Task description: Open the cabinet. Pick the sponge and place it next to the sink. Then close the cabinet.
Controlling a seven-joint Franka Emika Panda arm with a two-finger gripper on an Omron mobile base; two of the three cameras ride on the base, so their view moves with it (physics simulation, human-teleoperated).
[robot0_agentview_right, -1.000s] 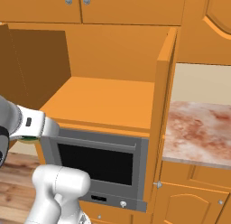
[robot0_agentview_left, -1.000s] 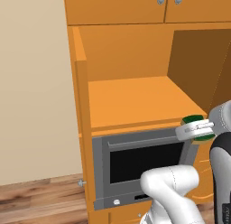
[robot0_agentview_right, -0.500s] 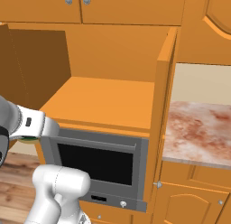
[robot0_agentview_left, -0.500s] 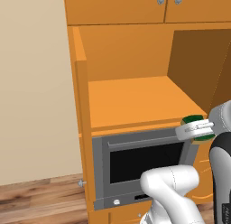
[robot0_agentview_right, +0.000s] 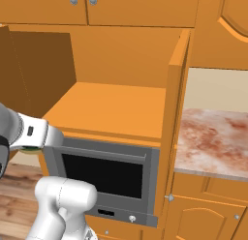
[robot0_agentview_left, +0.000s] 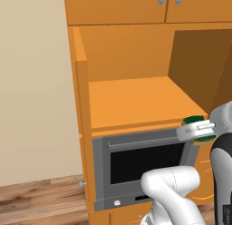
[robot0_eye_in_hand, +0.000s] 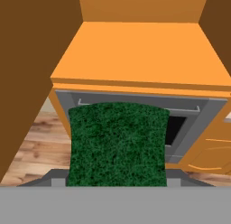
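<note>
The cabinet (robot0_agentview_left: 136, 101) stands open, its two tall doors swung out to either side and its orange shelf (robot0_eye_in_hand: 140, 51) bare. In the hand view the sponge (robot0_eye_in_hand: 117, 142), a dark green rough block, sits between the fingertips of my gripper (robot0_eye_in_hand: 115, 179), which is shut on it. The hand hovers in front of the cabinet, above the oven's top edge, a little way back from the shelf. My white hand (robot0_agentview_left: 194, 131) shows at the right of the left base view and low on the left of the right base view (robot0_agentview_right: 36, 136). The sink is out of view.
A grey oven (robot0_agentview_right: 106, 173) with a dark window sits under the shelf. The open left door (robot0_agentview_left: 83, 129) and right door (robot0_agentview_right: 174, 118) jut out toward me. A marbled counter (robot0_agentview_right: 213, 137) lies to the right. Shorter orange doors (robot0_agentview_right: 82, 7) hang above.
</note>
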